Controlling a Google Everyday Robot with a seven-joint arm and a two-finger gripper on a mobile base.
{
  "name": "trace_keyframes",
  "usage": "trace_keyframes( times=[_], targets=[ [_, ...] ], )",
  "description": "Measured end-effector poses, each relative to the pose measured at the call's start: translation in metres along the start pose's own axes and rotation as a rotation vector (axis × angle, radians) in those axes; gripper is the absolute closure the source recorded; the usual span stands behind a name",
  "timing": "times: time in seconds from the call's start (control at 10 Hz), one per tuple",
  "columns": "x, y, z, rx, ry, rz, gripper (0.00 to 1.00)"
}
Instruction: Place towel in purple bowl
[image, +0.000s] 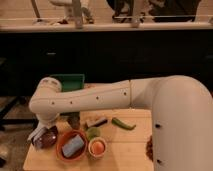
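The purple bowl (49, 139) sits at the table's front left corner. My arm sweeps across from the right, bends at a white elbow, and drops toward that bowl. The gripper (42, 129) hangs just above the bowl's left rim, largely hidden by the wrist. It is shut on the towel (36, 134), a pale cloth that droops over the bowl's left edge. How much of the towel lies inside the bowl is hidden.
An orange bowl (75, 152) holding a blue-grey block (73, 145) stands right of the purple bowl. Beside it are a small orange cup (97, 147) and a lime-green cup (93, 132). A green pepper (123, 123) lies mid-table, and a green tray (69, 80) sits at the back.
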Motion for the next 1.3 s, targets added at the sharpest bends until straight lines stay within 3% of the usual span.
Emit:
trace_keyframes(
  times=[0.2,0.3,0.4,0.6,0.9,1.3],
  targets=[
    [0.007,0.001,0.007,0.024,-0.079,0.038,1.00],
    [0.014,0.005,0.016,0.041,-0.145,0.069,1.00],
    [0.020,0.009,0.022,0.051,-0.186,0.092,1.00],
    [0.023,0.013,0.036,0.049,-0.225,0.114,1.00],
    [0.027,0.016,0.050,0.033,-0.244,0.129,1.00],
    [0.027,0.015,0.057,0.012,-0.237,0.133,0.99]
  ],
)
